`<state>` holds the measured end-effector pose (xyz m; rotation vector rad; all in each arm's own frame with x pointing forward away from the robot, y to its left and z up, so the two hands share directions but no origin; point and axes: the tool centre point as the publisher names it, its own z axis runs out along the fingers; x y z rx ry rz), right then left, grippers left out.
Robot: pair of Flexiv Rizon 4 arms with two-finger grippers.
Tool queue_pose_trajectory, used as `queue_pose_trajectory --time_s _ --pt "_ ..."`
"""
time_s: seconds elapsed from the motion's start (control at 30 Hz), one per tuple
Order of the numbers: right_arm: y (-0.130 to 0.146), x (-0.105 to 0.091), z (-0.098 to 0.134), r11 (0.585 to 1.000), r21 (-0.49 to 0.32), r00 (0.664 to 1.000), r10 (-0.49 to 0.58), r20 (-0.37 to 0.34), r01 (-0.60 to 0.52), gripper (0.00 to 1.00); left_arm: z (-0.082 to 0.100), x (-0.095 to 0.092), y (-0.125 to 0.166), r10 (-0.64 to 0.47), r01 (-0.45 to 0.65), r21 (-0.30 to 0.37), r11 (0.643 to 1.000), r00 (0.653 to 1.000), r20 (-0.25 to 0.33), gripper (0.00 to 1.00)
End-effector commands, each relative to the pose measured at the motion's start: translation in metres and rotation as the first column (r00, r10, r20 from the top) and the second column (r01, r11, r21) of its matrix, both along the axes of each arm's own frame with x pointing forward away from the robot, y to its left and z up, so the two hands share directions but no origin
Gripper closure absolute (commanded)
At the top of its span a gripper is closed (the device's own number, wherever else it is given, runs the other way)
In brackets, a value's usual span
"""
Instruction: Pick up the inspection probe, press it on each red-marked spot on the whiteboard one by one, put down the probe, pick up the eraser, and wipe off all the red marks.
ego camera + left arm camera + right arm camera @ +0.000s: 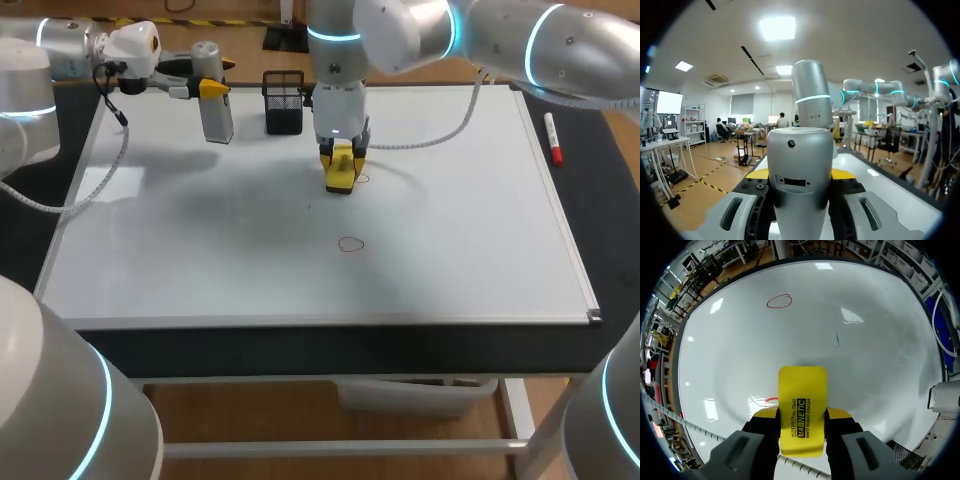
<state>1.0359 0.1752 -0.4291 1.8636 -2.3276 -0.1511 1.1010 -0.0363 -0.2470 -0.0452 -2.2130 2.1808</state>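
Wiping is apparently beginning: the right gripper (802,413) is clamping the eraser (802,390) beside one red mark (771,400), with a red circle (778,301) ahead, while the left gripper (800,174) is clasping the probe (800,150).

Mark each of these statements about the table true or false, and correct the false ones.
1. The right gripper holds the yellow eraser against the whiteboard. True.
2. No red marks are left. False: a red circle lies ahead of the eraser.
3. The left gripper is empty. False: it is shut on the grey probe.
4. A black mesh holder stands on the whiteboard beside the probe. True.
5. The red marker sits in the holder. False: it lies off the whiteboard's right edge.
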Motion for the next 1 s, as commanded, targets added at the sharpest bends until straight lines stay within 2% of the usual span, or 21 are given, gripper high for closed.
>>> queue_pose_trajectory --time_s 0.03,1.0 --pt "-0.004 -0.005 -0.002 1.000 0.006 1.000 -0.001 0.009 0.001 1.00 0.004 -0.007 -0.001 0.111 -0.111 0.008 0.994 0.994 0.004 1.00" --pt "-0.060 -0.024 -0.012 0.989 -0.004 0.989 -0.150 0.008 0.150 1.00 0.004 -0.007 -0.001 0.111 -0.111 0.008 0.994 0.994 0.004 1.00"
